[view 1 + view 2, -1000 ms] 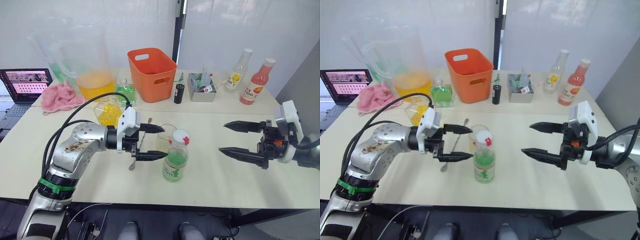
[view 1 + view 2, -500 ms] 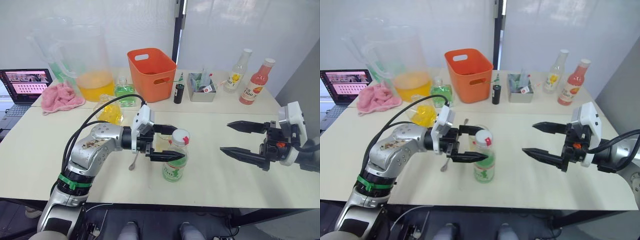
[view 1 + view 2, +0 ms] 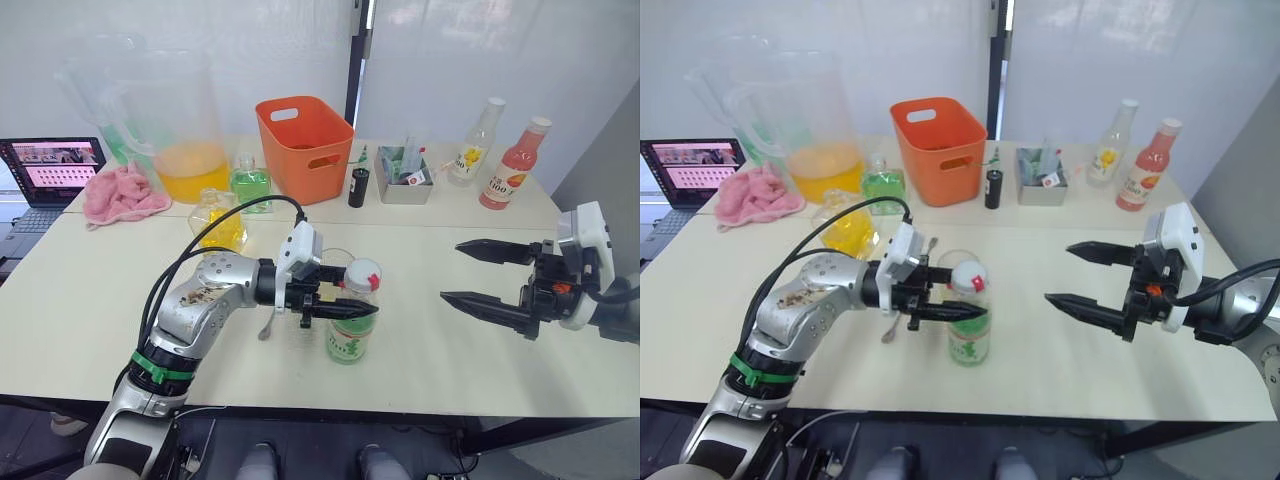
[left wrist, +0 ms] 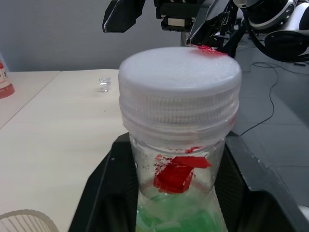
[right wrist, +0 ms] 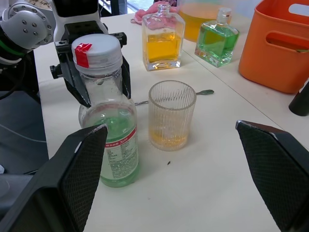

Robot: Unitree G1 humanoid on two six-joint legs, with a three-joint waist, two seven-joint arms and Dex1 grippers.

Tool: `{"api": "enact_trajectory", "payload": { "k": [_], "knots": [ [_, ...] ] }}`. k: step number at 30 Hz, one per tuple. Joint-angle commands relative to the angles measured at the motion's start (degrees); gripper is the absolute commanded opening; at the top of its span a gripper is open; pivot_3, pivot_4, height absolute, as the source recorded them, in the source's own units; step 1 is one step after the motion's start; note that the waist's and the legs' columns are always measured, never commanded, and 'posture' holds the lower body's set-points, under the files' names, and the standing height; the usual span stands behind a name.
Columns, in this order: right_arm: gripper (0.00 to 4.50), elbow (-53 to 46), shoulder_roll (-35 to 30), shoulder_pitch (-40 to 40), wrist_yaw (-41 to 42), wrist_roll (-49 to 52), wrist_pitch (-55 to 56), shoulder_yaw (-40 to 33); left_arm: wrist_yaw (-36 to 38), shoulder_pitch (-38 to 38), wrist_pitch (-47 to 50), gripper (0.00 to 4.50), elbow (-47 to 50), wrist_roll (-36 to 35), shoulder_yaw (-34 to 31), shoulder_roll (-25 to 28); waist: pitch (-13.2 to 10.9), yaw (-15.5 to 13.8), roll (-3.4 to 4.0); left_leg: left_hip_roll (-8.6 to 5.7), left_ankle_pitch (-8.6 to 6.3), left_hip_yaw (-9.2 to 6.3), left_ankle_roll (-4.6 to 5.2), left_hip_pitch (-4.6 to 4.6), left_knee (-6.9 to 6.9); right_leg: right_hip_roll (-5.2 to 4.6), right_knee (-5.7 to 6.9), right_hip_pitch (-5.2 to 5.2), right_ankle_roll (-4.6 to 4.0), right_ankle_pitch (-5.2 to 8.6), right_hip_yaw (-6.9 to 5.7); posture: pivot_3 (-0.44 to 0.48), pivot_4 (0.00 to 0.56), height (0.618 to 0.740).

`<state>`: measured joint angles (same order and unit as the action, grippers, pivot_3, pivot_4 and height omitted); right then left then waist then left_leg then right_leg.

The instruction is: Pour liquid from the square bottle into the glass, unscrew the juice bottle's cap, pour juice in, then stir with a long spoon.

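Since a second ago our left gripper (image 3: pixel 338 296) has travelled from beside the glass (image 5: pixel 172 114) to the juice bottle (image 3: pixel 351 322), and its fingers now sit either side of the neck just under the cap (image 4: pixel 179 95), narrowed and, as far as we can tell, clamped. Our right gripper (image 3: pixel 474 274) hangs wide open and empty, well apart from the bottle, hardly shifted. The glass stands just behind the bottle with a little yellow liquid at its bottom, so we judge the first pour done; the square bottle (image 5: pixel 162 44) is back on the table, and the long spoon (image 5: pixel 193 94) lies to the left of the glass. Next we steady the bottle so the right can unscrew the cap
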<state>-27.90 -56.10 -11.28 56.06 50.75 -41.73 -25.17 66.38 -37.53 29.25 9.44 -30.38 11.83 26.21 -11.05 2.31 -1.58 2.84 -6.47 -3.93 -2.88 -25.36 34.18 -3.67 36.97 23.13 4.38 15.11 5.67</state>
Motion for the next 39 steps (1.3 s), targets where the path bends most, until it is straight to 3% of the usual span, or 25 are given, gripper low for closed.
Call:
{"api": "enact_trajectory", "payload": {
  "k": [1,10,22,31,39],
  "knots": [
    [4.5,-2.49,0.09,-1.73,-0.58,1.96,0.54,0.13,0.6,-0.12,-1.04,1.45,-0.62,0.28,-0.02,-0.29,0.0,-0.01,0.0,0.0,0.0,0.0,0.0,0.0,0.0,0.0,0.0,0.0,0.0,0.0,0.0,0.0,0.15,0.74],
    [4.5,-7.43,5.2,-9.09,-8.99,8.83,-4.29,9.5,0.95,0.14,-1.78,1.45,-1.35,1.03,0.63,-0.01,0.0,0.08,0.0,0.0,0.0,-0.01,0.0,0.04,0.06,0.0,0.0,-0.07,0.02,-0.02,0.01,0.0,0.15,0.74],
    [4.5,-9.7,13.25,-17.07,-22.34,7.33,-6.89,19.6,1.09,-0.65,-1.86,1.45,-2.78,2.26,1.12,-0.17,0.01,0.02,0.01,0.0,0.0,-0.02,0.0,0.03,0.07,0.0,0.0,-0.06,0.01,-0.03,0.01,0.0,0.15,0.74],
    [1.7,-9.9,13.71,-18.01,-23.01,4.38,-6.67,22.82,3.22,-0.51,-3.18,1.45,-3.43,2.69,1.07,1.23,0.01,0.06,0.02,0.0,0.0,-0.02,0.0,0.03,0.07,0.0,0.01,-0.06,0.0,-0.03,0.01,0.0,0.15,0.74],
    [1.7,-5.67,13.19,-20.4,-12.89,1.38,-2.35,25.63,4.86,-2.37,-0.76,1.45,-2.35,0.05,-1.54,3.75,0.02,0.4,0.02,0.02,0.0,-0.02,0.0,0.06,0.07,0.01,0.02,-0.05,-0.02,-0.04,0.01,0.0,0.15,0.74]
  ]
}}
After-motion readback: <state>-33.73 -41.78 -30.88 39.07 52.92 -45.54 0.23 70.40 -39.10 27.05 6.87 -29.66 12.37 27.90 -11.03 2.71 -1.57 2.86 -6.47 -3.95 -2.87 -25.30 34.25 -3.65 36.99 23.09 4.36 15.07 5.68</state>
